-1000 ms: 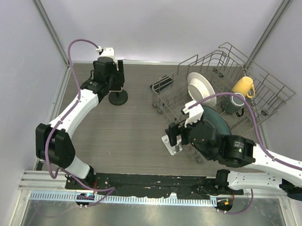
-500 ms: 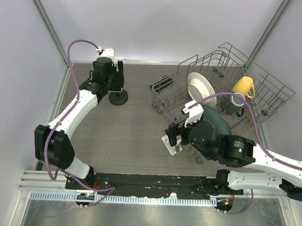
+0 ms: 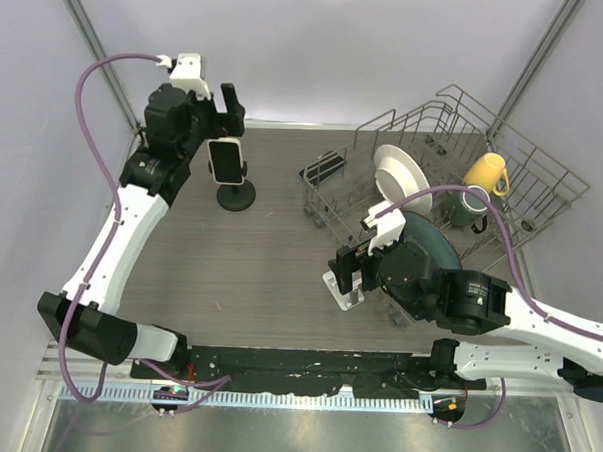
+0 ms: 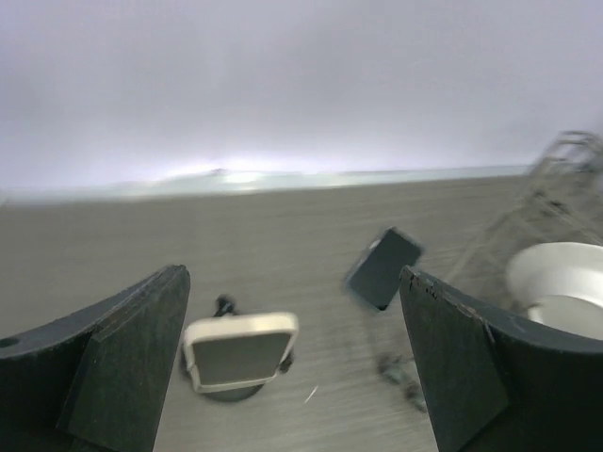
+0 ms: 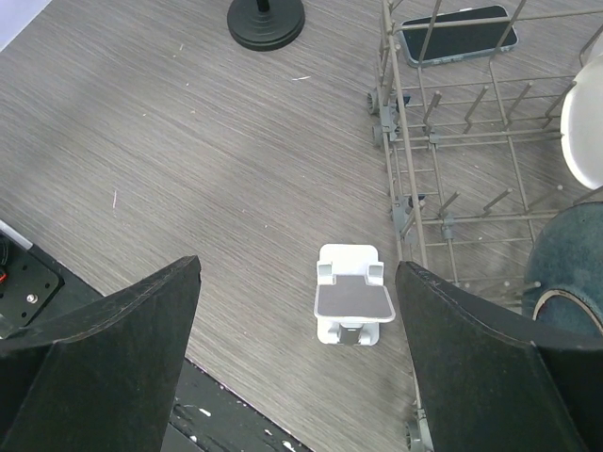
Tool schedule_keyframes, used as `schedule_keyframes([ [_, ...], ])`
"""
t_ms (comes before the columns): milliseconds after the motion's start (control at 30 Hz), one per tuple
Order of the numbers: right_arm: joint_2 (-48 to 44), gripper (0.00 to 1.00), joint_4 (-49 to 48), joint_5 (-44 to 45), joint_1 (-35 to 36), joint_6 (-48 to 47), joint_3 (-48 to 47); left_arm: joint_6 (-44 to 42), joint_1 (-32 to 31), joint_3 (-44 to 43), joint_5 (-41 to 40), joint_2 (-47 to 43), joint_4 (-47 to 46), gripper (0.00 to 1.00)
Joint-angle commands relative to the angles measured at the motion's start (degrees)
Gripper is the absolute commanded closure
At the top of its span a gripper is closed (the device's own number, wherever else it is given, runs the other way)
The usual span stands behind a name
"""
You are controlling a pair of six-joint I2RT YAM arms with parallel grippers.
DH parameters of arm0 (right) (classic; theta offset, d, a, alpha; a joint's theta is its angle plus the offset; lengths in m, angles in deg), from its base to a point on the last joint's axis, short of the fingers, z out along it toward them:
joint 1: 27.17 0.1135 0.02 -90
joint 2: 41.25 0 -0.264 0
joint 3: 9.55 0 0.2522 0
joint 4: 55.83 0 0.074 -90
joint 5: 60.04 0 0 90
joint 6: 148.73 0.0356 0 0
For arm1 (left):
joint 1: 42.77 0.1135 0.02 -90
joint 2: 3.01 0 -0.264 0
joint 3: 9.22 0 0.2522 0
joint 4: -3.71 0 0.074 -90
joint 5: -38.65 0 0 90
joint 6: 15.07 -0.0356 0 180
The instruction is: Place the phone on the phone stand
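Note:
A phone in a white case (image 3: 225, 162) (image 4: 240, 350) rests tilted on a black round-based phone stand (image 3: 236, 195) (image 5: 267, 19) at the back left of the table. My left gripper (image 3: 212, 115) (image 4: 292, 282) hangs open above and in front of it, touching nothing. A second, dark phone (image 3: 324, 167) (image 4: 383, 268) (image 5: 459, 33) lies flat by the dish rack's left end. A small white phone stand (image 3: 344, 290) (image 5: 350, 297) stands bare near the table's middle, directly below my open right gripper (image 3: 352, 270) (image 5: 297, 273).
A wire dish rack (image 3: 544, 167) fills the right side, holding a white plate (image 3: 404, 175), a teal plate (image 3: 436, 247), a yellow mug (image 3: 487, 174) and a green mug (image 3: 467, 208). Its rim (image 5: 400, 141) runs close beside the white stand.
My left gripper has opened wider and lifted up and back from the black stand, leaving the white-cased phone resting on it. The right arm has not moved.

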Motion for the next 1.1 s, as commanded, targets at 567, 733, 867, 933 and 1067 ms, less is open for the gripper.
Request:
schedule_keyframes([
  [567,-6.79,0.10,-0.56,-0.67,-0.32,7.15,-2.32,-15.71,-4.07,-49.95,31.01,45.95,25.40,0.25],
  [733,-6.97,0.10,0.67,-1.46,-0.32,7.41,-3.28,-15.11,-5.40,-55.41,27.93,54.67,24.45,0.23],
  [867,-8.20,0.10,0.59,-1.29,-0.32,7.15,-3.11,-15.54,-6.36,-56.03,27.05,58.10,23.22,0.23],
  [933,-8.55,0.10,0.32,-1.29,-0.32,7.06,-2.85,-17.12,-7.50,-55.86,26.96,59.68,22.78,0.23],
  [1067,-8.38,0.10,0.14,-2.08,-0.32,7.06,-2.32,-19.59,-9.61,-55.77,22.06,62.23,21.02,0.17],
])
